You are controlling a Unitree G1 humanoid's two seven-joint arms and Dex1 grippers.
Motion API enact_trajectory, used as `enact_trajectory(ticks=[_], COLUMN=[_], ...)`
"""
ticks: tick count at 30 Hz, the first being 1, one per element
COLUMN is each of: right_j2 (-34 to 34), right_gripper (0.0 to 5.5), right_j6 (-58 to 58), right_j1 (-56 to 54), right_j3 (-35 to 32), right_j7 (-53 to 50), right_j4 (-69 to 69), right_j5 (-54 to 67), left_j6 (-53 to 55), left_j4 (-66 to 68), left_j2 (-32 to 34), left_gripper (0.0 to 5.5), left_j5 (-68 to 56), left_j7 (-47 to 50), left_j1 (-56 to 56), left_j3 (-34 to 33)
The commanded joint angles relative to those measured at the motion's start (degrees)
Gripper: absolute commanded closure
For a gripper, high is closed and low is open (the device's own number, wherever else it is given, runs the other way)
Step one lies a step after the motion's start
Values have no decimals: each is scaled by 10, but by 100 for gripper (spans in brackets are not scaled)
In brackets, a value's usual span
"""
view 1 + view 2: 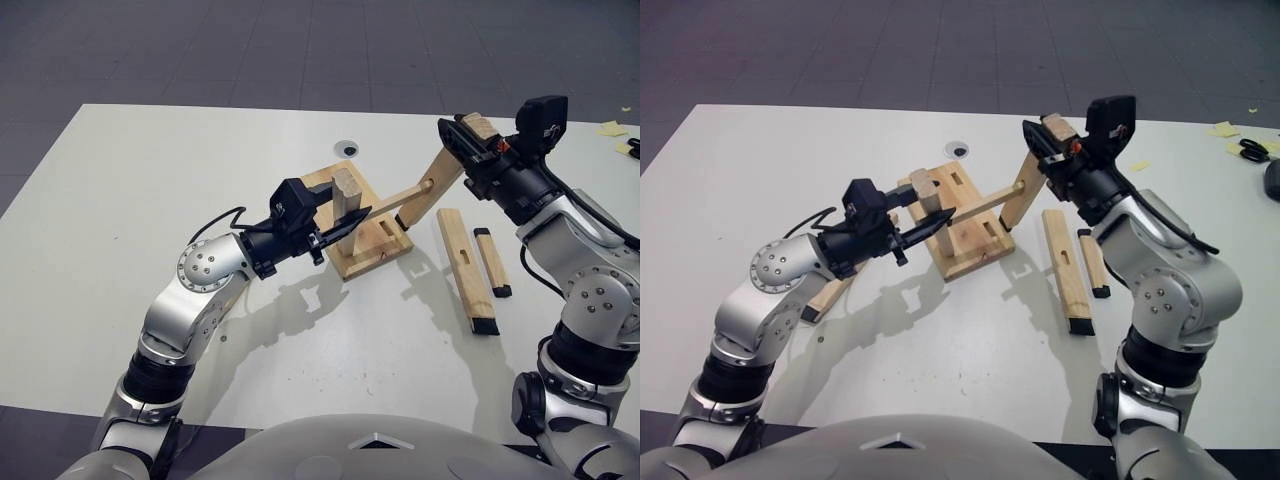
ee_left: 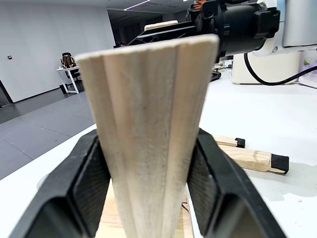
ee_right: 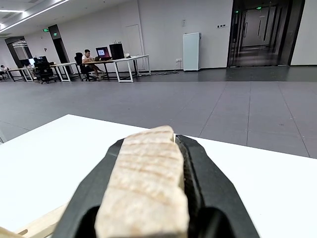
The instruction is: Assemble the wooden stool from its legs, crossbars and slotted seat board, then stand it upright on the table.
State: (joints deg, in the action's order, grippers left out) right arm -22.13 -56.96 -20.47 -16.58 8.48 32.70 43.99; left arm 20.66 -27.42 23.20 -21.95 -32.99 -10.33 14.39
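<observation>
The slotted seat board (image 1: 378, 252) lies flat mid-table. A short wooden leg (image 1: 346, 192) stands upright on it, and my left gripper (image 1: 338, 230) is shut on that leg; the left wrist view shows the black pads (image 2: 90, 184) pressed on both sides of the wood (image 2: 148, 124). A thin crossbar (image 1: 402, 199) runs from there up to a second leg (image 1: 443, 172). That leg tilts above the board's far right corner, with my right gripper (image 1: 463, 136) shut on its upper end (image 3: 148, 183).
Two loose legs with black end caps (image 1: 466, 272) (image 1: 492, 262) lie on the table right of the board. Another wooden piece (image 1: 826, 296) lies under my left forearm. A round cable hole (image 1: 347, 147) sits behind the board; yellow notes (image 1: 612, 128) lie far right.
</observation>
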Motion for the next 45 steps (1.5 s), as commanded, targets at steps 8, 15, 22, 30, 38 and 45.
enact_trajectory(ticks=[8, 15, 22, 30, 38, 45], right_j2=[24, 49, 31, -23, 3, 19], right_gripper=[437, 437, 437, 436, 441, 441], right_j6=[-16, -53, -122, -213, -302, -341], right_j1=[-18, 6, -44, -69, -90, -153], right_j3=[17, 5, -27, 1, 6, -28], right_j7=[14, -20, -57, -61, -100, -102], right_j4=[21, 10, -48, -81, -124, -157], right_j5=[74, 116, 193, 194, 173, 167], left_j6=[50, 48, 45, 43, 41, 43], left_j4=[46, 51, 57, 59, 61, 62], left_j2=[17, 19, 20, 20, 22, 25], left_gripper=[345, 345, 345, 345, 345, 345], left_j5=[24, 27, 27, 29, 30, 27], left_j7=[-2, -6, -8, -8, -8, -10], left_j1=[32, 31, 25, 25, 23, 21], left_j3=[26, 27, 27, 27, 28, 27])
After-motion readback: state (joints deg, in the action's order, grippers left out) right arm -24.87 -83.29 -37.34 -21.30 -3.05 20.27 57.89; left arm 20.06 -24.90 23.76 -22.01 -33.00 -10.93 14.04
